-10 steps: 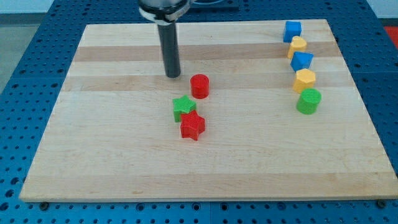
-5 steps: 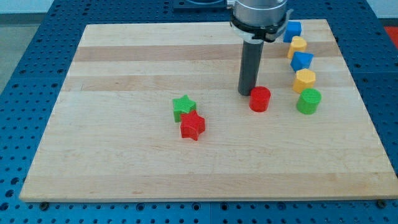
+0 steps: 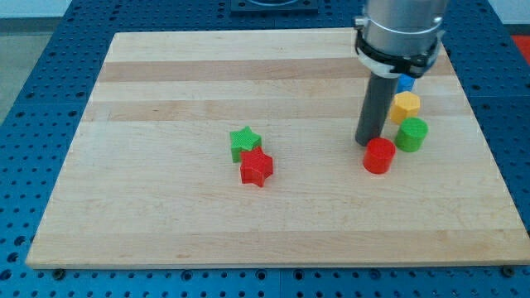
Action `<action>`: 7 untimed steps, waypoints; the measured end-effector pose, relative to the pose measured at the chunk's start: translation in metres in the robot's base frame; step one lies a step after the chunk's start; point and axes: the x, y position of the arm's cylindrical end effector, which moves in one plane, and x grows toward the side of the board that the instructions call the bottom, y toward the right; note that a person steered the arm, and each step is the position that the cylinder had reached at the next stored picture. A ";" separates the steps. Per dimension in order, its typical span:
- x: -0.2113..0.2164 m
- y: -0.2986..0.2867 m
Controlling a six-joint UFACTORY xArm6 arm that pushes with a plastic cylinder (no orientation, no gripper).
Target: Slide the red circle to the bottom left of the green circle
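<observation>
Red circle (image 3: pixel 379 156) now rightward, beside green circle (image 3: pixel 411 134), below my tip (image 3: pixel 366 143).

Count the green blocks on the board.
2. The green star touches the red star near the middle; the green circle sits at the view's right. The arm may hide others.

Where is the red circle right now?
The red circle sits right of the board's centre, just below-left of the green circle, with my tip at its upper-left edge.
</observation>
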 end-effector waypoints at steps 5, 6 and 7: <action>0.034 -0.065; 0.045 -0.052; 0.045 -0.011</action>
